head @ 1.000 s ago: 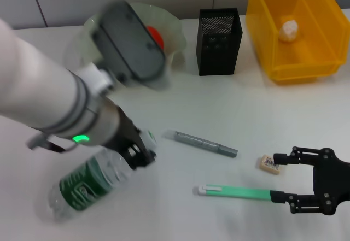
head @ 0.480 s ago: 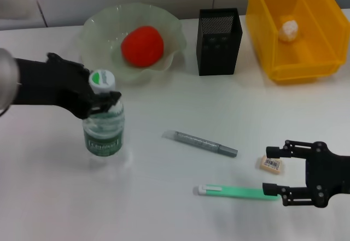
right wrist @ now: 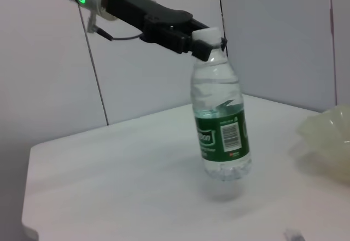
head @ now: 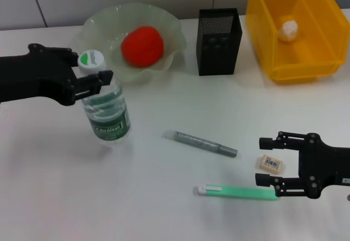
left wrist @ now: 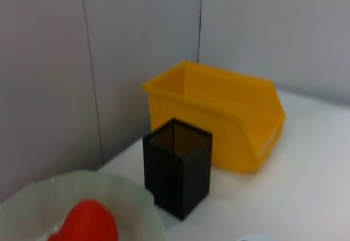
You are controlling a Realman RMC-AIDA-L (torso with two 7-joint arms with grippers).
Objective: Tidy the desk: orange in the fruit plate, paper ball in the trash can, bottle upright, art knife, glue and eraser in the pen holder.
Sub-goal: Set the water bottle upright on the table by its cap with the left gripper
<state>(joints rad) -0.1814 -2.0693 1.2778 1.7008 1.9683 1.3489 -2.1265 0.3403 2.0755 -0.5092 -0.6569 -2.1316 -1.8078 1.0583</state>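
Orange (head: 142,45) is sitting in fruit plate (head: 175,33), bottle (head: 105,112) held tilted just off the table — left gripper (head: 90,72) pinching its neck; right gripper (head: 272,162), fingers spread, is straddling the eraser (head: 271,164).

The bottle (head: 105,110), lying flat a second ago, now hangs nearly upright just above the table in front of the fruit plate (head: 97,22), left gripper (head: 87,72) at its cap. The right gripper (head: 269,160) sits closer to the eraser (head: 272,163).

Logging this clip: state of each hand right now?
Left hand: closed on the bottle at its neck.
Right hand: open, empty, around the eraser.
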